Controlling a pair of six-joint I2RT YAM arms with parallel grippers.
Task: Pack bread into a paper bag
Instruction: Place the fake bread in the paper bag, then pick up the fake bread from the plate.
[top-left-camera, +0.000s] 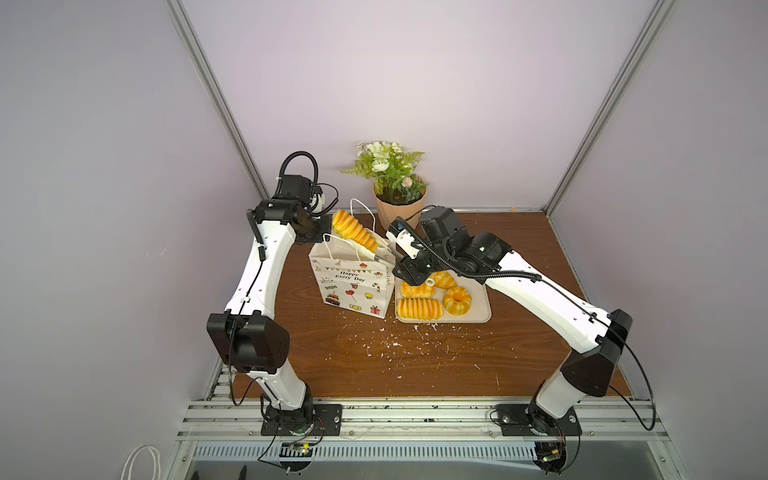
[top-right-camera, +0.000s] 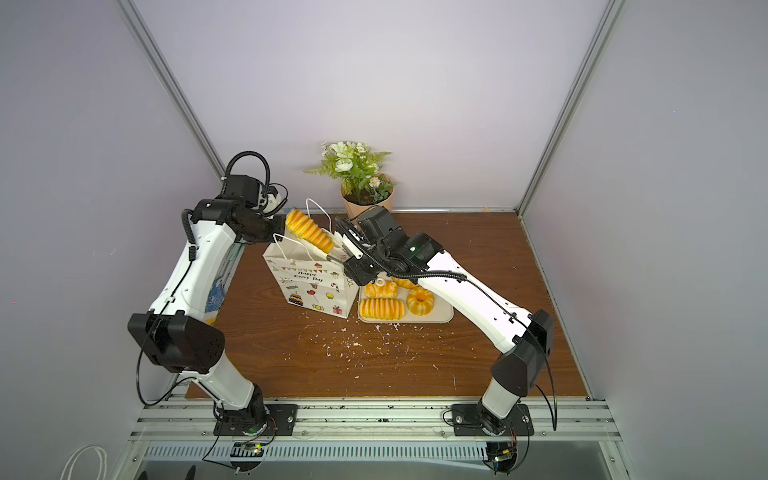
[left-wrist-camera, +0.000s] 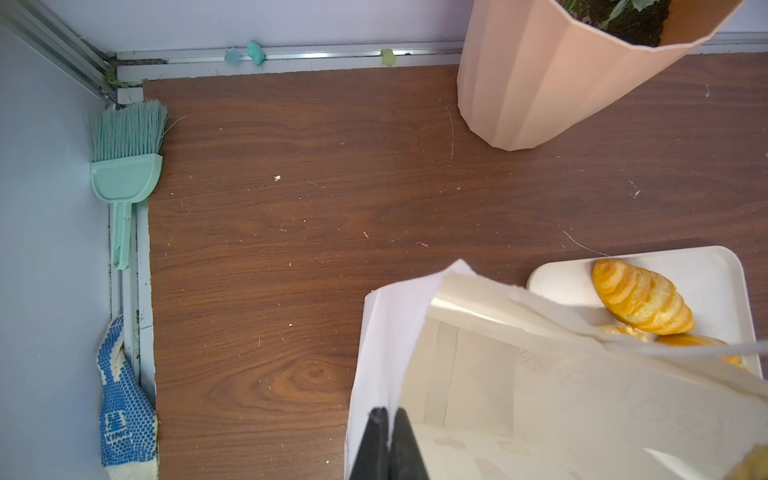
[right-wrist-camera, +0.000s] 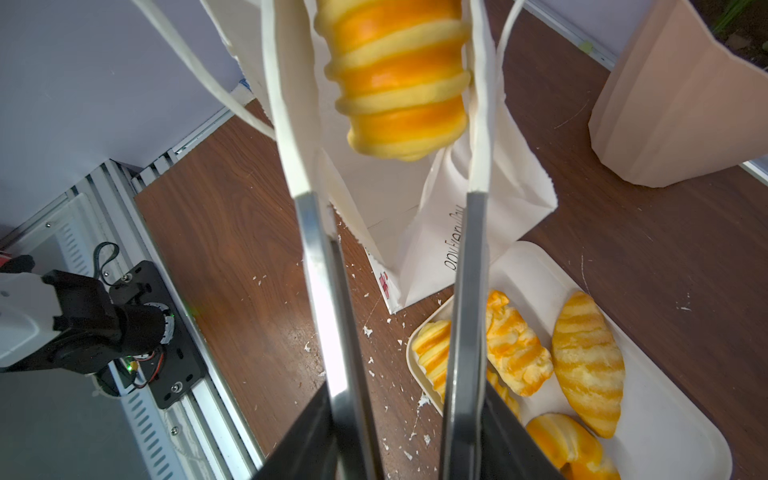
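The white paper bag (top-left-camera: 353, 286) stands open beside the beige tray (top-left-camera: 484, 309). My left gripper (left-wrist-camera: 388, 413) is shut on the bag's upper edge and holds the mouth apart. One ridged loaf (top-left-camera: 355, 232) tilts over the mouth with its lower end inside. My right gripper (top-left-camera: 376, 254) holds a pair of tongs with its arms on either side of this loaf (right-wrist-camera: 399, 79). The tongs' arms stand apart, with a thin gap on one side. On the tray lie a second ridged loaf (top-left-camera: 419, 308), a ring (top-left-camera: 457, 300), a croissant (top-left-camera: 444, 279) and a braided bun (top-left-camera: 417, 289).
A peach flowerpot (top-left-camera: 399, 208) with a plant stands just behind the bag and my right wrist. White crumbs (top-left-camera: 395, 345) are scattered on the wooden table in front of the bag. A mint brush (left-wrist-camera: 124, 166) and a blue glove (left-wrist-camera: 124, 415) lie along the left wall.
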